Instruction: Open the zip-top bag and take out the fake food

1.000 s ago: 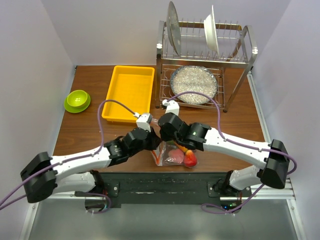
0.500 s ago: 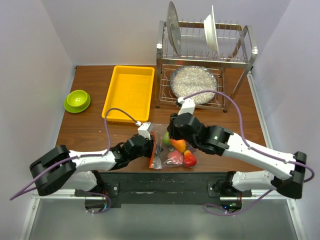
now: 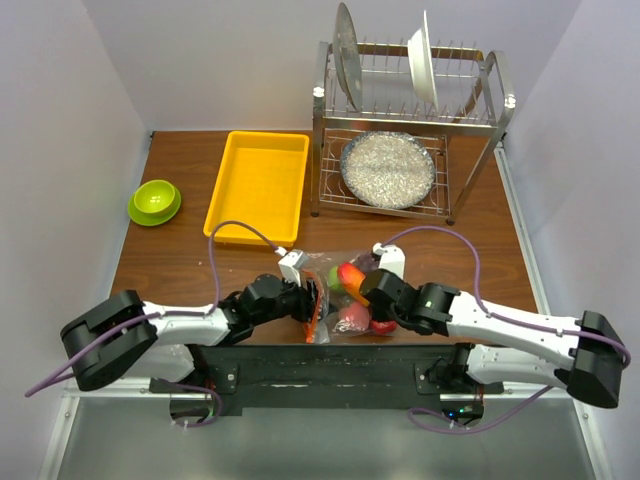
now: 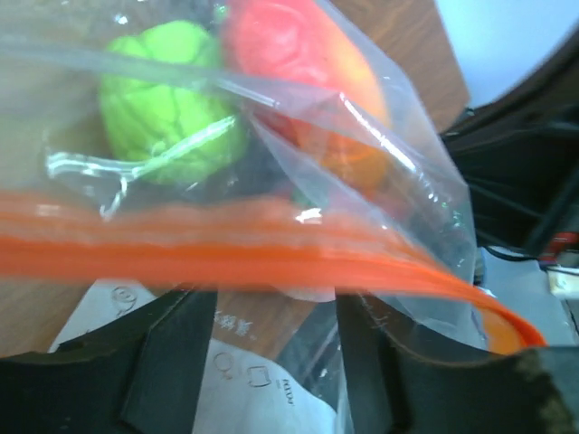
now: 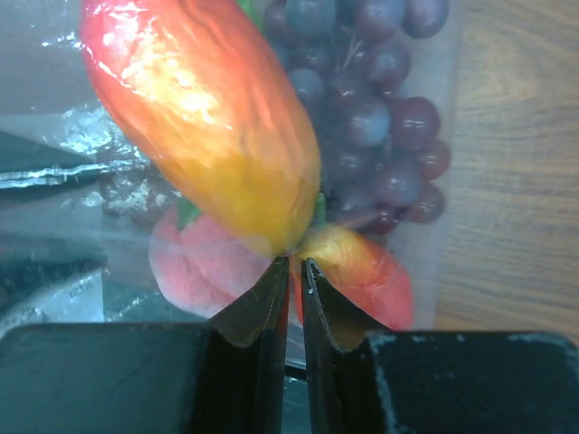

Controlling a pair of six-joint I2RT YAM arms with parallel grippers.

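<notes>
Looking past my left tool (image 4: 267, 312), I see its jaws standing apart, with the orange zip strip (image 4: 226, 249) of the zip-top bag (image 4: 398, 172) running crosswise just ahead of them, unclamped. I judge the step in hand is taking hold of the bag's mouth to part it, so I want only one lip of that strip between these jaws, not both. Beyond the strip, fake food sits inside the film: the green fruit (image 4: 172, 99) and the orange-red piece (image 4: 298, 54). My right tool (image 5: 289, 271) has its jaws almost together, only a thin slit between them, tips where the orange-red piece meets the pink peach (image 5: 204, 262) and the red tomato (image 5: 362, 271); whether film is pinched there I cannot tell. Farther ahead lies the grape bunch (image 5: 380, 117). The bag rests on the surface (image 5: 507, 136) between both tools. Film is slippery, so I would close slowly and pull apart gently.
</notes>
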